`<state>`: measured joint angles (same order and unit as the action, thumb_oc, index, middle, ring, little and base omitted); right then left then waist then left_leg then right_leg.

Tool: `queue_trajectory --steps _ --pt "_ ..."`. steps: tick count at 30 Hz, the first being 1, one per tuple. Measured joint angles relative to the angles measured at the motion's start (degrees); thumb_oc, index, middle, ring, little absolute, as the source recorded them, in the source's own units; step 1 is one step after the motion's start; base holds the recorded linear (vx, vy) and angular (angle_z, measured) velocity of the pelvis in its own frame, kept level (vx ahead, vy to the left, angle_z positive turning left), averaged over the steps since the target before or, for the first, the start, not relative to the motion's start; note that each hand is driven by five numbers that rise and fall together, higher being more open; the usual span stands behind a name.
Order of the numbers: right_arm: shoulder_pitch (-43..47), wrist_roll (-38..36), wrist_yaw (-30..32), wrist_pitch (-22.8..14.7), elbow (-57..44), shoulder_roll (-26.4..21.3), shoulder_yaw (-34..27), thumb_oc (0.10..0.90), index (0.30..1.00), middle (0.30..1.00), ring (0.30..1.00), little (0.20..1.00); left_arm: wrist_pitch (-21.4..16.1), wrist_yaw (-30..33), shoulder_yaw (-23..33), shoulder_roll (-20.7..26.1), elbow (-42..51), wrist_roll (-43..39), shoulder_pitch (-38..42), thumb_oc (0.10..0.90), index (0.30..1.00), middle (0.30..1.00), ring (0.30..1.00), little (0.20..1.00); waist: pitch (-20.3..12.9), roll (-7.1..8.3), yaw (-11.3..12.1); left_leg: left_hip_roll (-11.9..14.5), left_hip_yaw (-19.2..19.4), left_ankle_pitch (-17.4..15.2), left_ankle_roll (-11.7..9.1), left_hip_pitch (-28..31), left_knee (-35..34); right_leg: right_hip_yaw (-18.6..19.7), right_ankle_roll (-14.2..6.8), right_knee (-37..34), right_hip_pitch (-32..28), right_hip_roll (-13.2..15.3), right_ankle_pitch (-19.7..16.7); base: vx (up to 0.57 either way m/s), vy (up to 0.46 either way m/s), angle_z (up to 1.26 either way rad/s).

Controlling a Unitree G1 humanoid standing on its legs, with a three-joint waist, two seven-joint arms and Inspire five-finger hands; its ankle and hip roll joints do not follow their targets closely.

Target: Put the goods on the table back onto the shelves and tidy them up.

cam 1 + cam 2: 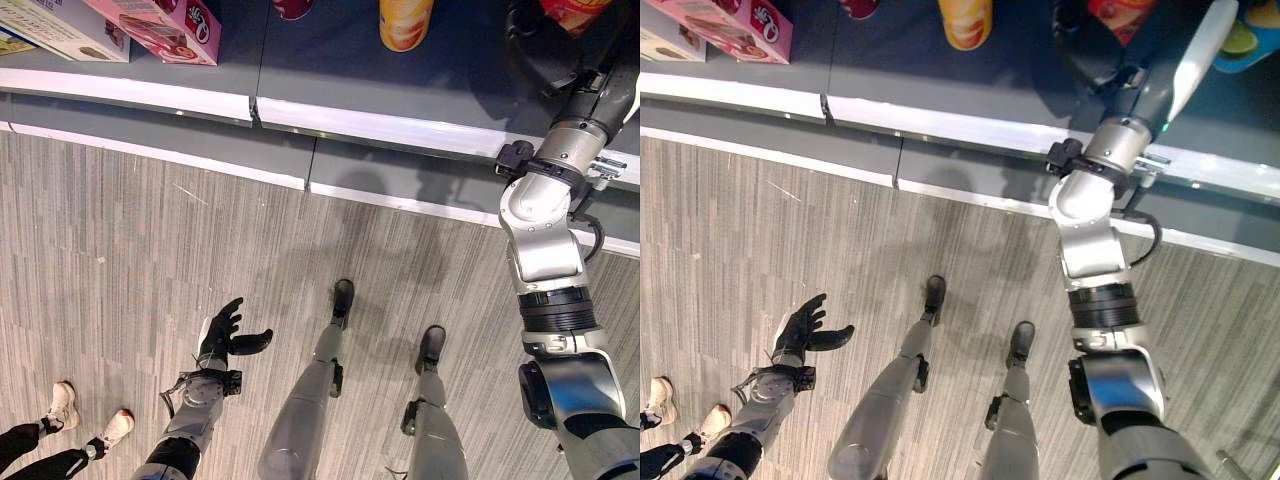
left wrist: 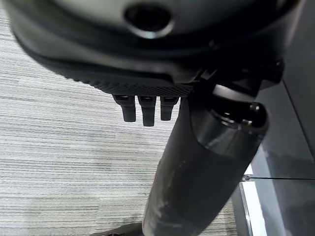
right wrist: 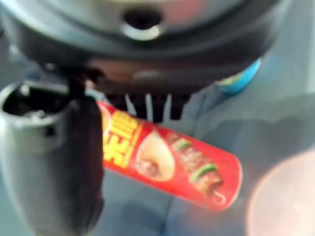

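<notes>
Up at 1 o'clock over the shelf (image 1: 400, 130), the right hand (image 3: 59, 162) has its fingers open beside a red snack tube (image 3: 172, 162). Probably light, stiff, bit slippery, so grip mid-body. Tube's mostly cropped in the head views. Left hand (image 1: 225, 335) hangs relaxed, fingers wide, at 7 o'clock.

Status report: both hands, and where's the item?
Right hand open at red snack can, over grey shelf. Left hand open, low over floor. Nothing blocking.
</notes>
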<state>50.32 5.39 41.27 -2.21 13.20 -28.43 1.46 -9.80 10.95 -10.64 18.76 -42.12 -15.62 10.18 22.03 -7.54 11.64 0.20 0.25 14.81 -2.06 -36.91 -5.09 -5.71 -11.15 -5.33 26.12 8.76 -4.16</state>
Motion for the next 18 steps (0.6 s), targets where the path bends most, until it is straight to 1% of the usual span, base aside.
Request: queue_trajectory --steps 8,13,18 --pt "-0.12 -1.29 -2.28 -0.10 0.01 0.00 0.49 0.800 0.900 0.900 0.900 0.900 0.16 0.00 -0.01 0.00 0.06 -0.02 -0.01 0.800 0.900 0.900 0.900 0.900 0.00 0.01 0.01 0.08 -0.02 0.00 0.00 0.48 0.00 -0.03 0.00 0.00 -0.49 -0.08 0.00 0.00 0.000 0.00" --pt "-0.81 -2.21 -2.97 -0.13 0.11 -0.04 0.57 0.800 0.900 0.900 0.900 0.900 0.17 0.00 0.00 0.00 0.02 -0.03 -0.28 0.800 0.900 0.900 0.900 0.900 -0.47 0.96 -0.07 0.15 0.02 0.00 0.00 0.56 0.00 -0.02 0.00 0.00 -0.52 -0.14 0.00 0.00 0.000 0.00" --pt "-0.87 -2.11 -3.34 -0.13 0.81 -0.08 0.54 0.800 0.900 0.900 0.900 0.900 0.17 0.00 -0.02 0.00 0.03 -0.03 -0.82 0.800 0.900 0.900 0.900 0.900 -0.50 1.03 -0.11 0.12 0.01 0.00 0.00 0.56 0.00 -0.03 0.02 0.00 -0.52 -0.12 -0.02 0.00 0.000 0.00"
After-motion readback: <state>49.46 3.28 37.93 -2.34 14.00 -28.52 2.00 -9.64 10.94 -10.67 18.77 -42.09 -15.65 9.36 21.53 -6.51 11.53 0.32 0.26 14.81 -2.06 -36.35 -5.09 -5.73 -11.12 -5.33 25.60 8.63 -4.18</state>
